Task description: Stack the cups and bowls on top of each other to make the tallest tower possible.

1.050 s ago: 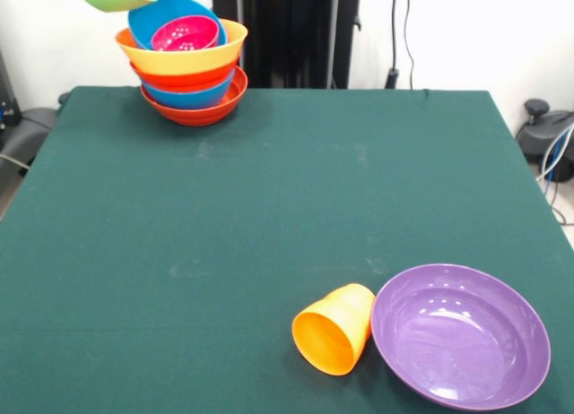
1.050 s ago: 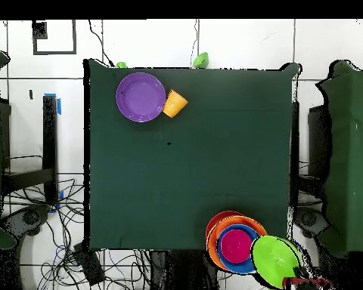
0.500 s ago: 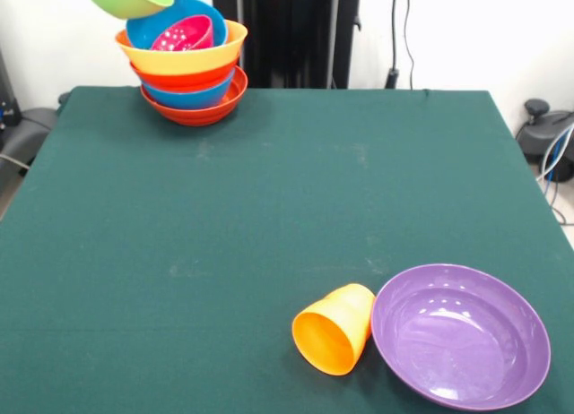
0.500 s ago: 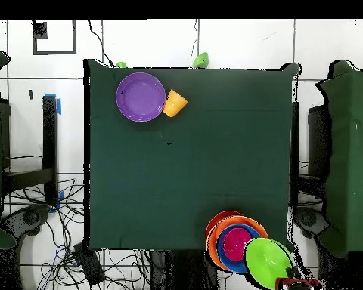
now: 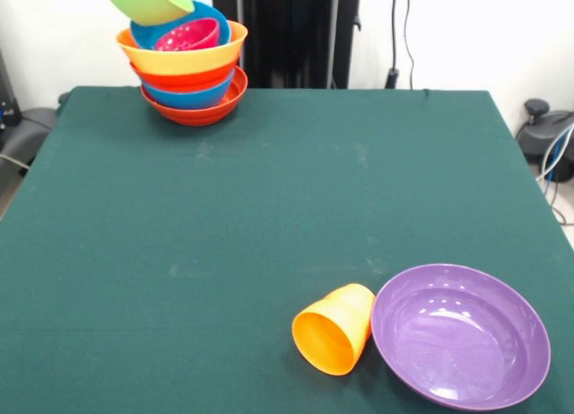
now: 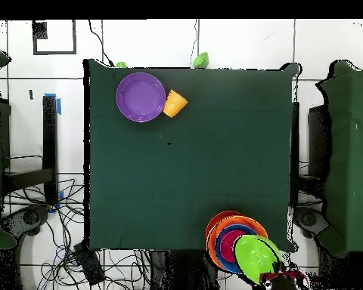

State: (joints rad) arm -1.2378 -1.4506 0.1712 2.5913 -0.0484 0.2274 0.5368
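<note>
- Front view: green bowl (image 5: 148,1) tilts over the tower (image 5: 188,69); no gripper shows.
- Overhead view: gripper (image 6: 284,279) shows at the bowl's edge; whether it grips cannot be told.

We can read no text, label, brand, number or sign anywhere in either view.
</note>
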